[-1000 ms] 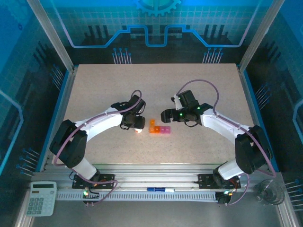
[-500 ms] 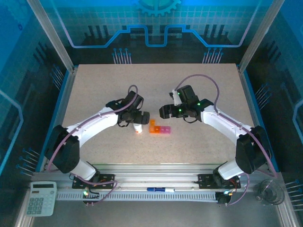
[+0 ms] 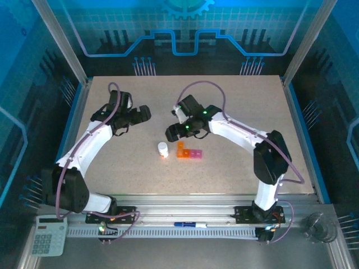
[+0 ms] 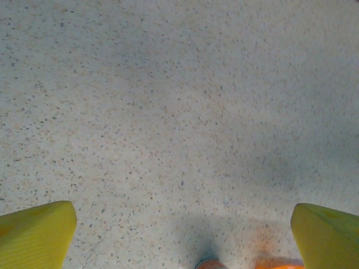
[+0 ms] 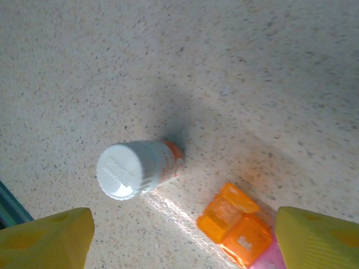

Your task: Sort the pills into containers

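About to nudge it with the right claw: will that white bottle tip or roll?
The white bottle stands upright and looks taller than wide, so a high push would probably tip it. Being round, it would likely then roll, perhaps toward the containers close beside it. Its ribbed cap should grip fairly well.

A small strip of joined translucent plastic compartments (image 3: 189, 153), orange at its left end and pink along the rest, lies on the speckled beige tabletop (image 3: 235, 95). A small white cylindrical bottle (image 3: 162, 149) stands just left of the strip, not touching it. The right arm's black gripper (image 3: 170, 134) hangs just behind and left of the strip. The left arm's black gripper (image 3: 144, 114) is farther behind and left, well apart from it.
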Motion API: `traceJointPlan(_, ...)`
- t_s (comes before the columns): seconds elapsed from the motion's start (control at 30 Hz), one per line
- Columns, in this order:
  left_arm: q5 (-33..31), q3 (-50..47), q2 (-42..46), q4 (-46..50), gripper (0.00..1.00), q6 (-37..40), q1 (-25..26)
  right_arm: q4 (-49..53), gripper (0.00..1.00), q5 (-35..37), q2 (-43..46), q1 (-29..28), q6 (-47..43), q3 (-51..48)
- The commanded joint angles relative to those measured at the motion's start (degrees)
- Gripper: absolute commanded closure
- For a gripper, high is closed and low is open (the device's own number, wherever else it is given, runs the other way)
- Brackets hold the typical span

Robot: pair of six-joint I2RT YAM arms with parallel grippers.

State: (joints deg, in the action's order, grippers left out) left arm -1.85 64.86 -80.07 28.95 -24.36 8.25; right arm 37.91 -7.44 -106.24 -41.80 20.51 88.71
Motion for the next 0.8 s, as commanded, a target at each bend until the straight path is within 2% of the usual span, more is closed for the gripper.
traceJointPlan(0.0,5.56,-2.12,1.24,-2.75,0.01,-3.56,-3.28,7.69,0.14,2.54,-4.85,-2.66,-2.37,6.63)
traceJointPlan(0.2,9.52,-3.61,0.54,-4.68,0.01,-4.71,-7.68,13.38,0.15,4.46,-13.25,-6.43,-3.3,16.64)
traceJointPlan(0.37,12.02,-4.03,-0.08,-5.06,0.01,-4.67,-9.3,18.86,0.17,7.46,-19.26,-8.43,-4.16,23.33)
traceJointPlan(0.77,13.93,-4.24,-0.17,-5.68,0.01,-4.94,-9.89,19.66,0.27,8.85,-21.9,-9.35,-4.3,24.43)
